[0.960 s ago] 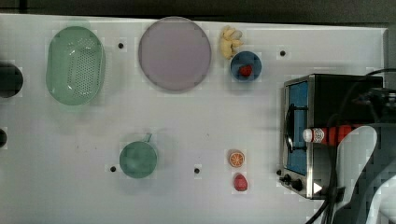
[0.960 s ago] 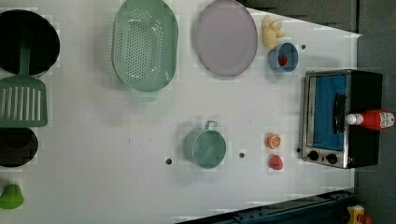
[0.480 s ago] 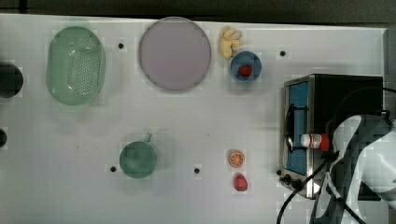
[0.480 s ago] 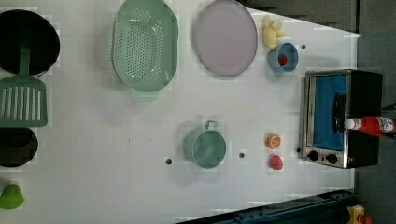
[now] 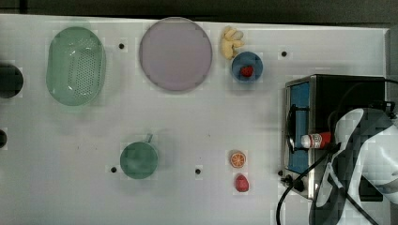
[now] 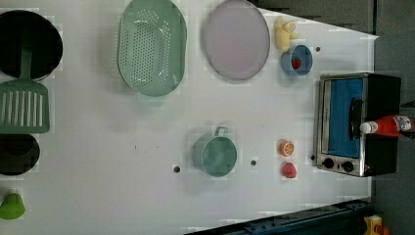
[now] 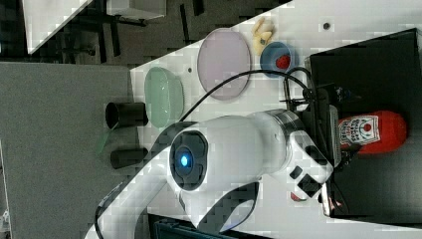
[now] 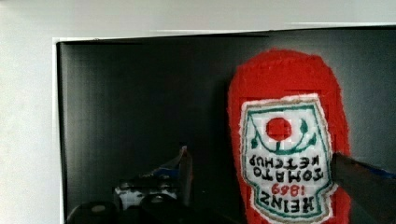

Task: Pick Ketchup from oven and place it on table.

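We see the ketchup (image 5: pixel 317 139) lying atop the oven (image 5: pixel 328 93); a strawberry (image 5: pixel 247 71) sits in the blue bowl (image 5: pixel 247 66); our hand's (image 8: pixel 261 182) fingers straddle the bottle, grip unclear.

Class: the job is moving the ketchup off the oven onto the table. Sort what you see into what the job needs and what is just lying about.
Needed: ketchup; oven; table; gripper.

Lying about: green colander; purple plate; green mug; blue bowl; orange slice; strawberry; spatula.

Green colander (image 5: pixel 75 65), lilac plate (image 5: pixel 175 54), green mug (image 5: pixel 139 160), orange slice (image 5: pixel 238 159).
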You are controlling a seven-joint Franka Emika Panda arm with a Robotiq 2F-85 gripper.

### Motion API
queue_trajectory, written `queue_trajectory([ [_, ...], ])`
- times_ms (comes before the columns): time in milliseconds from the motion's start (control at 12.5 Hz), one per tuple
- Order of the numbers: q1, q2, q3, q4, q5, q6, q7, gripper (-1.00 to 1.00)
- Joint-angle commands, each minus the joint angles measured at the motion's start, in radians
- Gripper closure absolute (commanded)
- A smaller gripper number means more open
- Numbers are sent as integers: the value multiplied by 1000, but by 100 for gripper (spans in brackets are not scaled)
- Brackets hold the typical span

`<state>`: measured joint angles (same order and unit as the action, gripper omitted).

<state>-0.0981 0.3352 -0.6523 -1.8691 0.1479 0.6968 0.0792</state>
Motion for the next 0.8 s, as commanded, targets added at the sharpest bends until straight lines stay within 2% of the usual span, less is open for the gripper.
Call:
queue_trajectory([
  [80, -30, 11, 26, -7, -16, -14, -24, -43],
  [160, -31, 8, 25, -3, -16, -14, -24, -20],
  [400, 1, -41, 42, 46, -22, -82, -24, -20],
  [640, 86, -126, 107, 134, -57, -277, -24, -20],
  [800, 139, -183, 180, 145, -58, -367, -24, -20],
])
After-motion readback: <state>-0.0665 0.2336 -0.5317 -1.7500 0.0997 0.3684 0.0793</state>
